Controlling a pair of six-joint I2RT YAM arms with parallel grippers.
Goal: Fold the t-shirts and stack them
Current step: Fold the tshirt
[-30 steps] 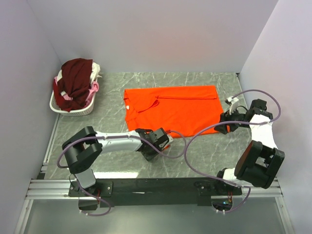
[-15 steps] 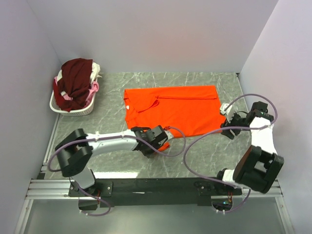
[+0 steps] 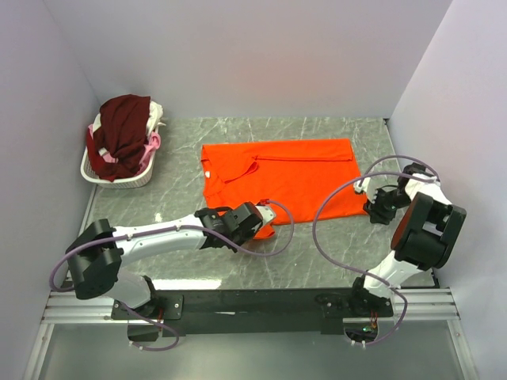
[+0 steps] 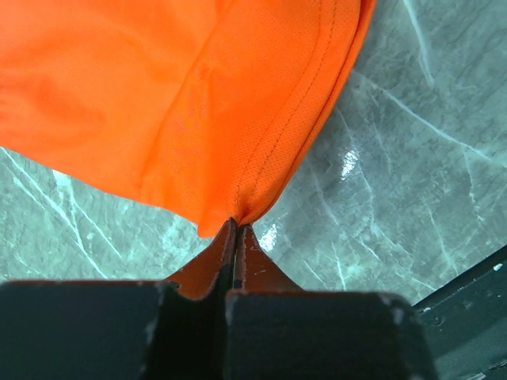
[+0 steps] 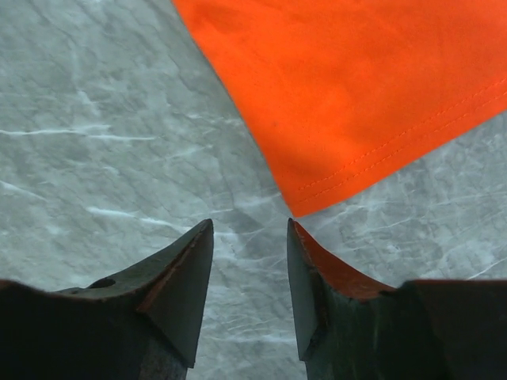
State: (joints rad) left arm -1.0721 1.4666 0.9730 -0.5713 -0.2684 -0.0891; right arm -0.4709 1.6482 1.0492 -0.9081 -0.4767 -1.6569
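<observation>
A bright orange t-shirt point(image 3: 277, 176) lies spread flat in the middle of the grey marble table. My left gripper point(image 3: 260, 229) is at its near edge, shut on a pinched fold of the orange hem point(image 4: 238, 190); in the left wrist view the fingertips point(image 4: 235, 226) press together with cloth bunched between them. My right gripper point(image 5: 249, 223) is open just short of the shirt's near right corner point(image 5: 299, 207), with only bare table between its fingers. In the top view that gripper point(image 3: 369, 206) sits low at the shirt's right side. Maroon point(image 3: 123, 127), pink point(image 3: 150, 146) and white point(image 3: 156, 111) t-shirts are heaped in a basket.
The white wire basket point(image 3: 119, 180) stands at the back left of the table. Purple cables loop from both arms over the table's near part point(image 3: 317, 229). Walls close in the table on the left, back and right.
My left gripper has shut on the orange shirt's near edge and risen a little. My right gripper has moved in towards the shirt's near right corner and narrowed its jaws.
</observation>
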